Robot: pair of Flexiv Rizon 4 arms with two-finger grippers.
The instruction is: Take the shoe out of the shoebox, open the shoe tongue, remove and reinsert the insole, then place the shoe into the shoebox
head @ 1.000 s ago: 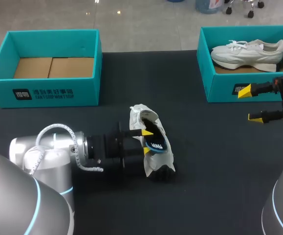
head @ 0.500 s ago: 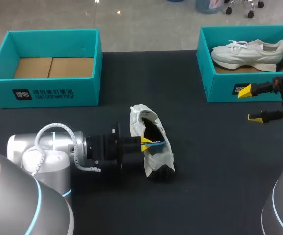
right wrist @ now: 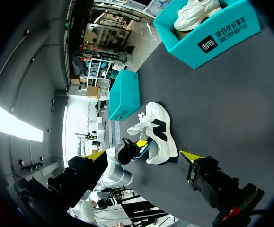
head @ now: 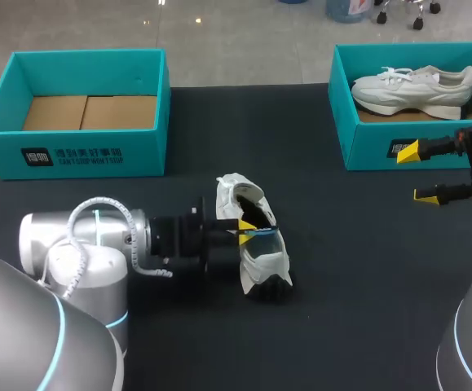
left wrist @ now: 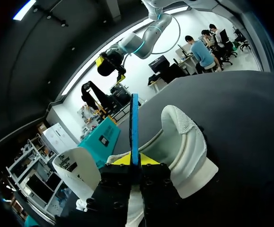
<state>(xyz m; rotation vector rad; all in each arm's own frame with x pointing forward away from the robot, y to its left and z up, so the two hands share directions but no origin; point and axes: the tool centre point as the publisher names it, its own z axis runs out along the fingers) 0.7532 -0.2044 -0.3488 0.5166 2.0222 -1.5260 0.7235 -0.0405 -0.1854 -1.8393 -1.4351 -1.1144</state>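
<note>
**Now: thin insole pinched at the shoe's mouth**

Now, the insole is what you are handling: a thin blue-edged sheet that stands on edge between the fingers in the left wrist view. I judge it to be light and floppy, likely to buckle if you push it from the far end. Grip it near the heel end and feed it flat along the sole. The left gripper is clamped on it, yellow tips pressed to both faces, right at the opening of the shoe.

The shoe lies just below the centre of the head view on the dark table. It looks soft in the upper, with a padded collar and a firmer sole. It is loose on the table, so it may slide when pushed; take it by the heel collar or the sole.

The empty shoebox sits at upper left. At upper right a second box holds another shoe. Just below that box, at the right edge, the right gripper hangs with fingers apart, holding nothing.
</note>
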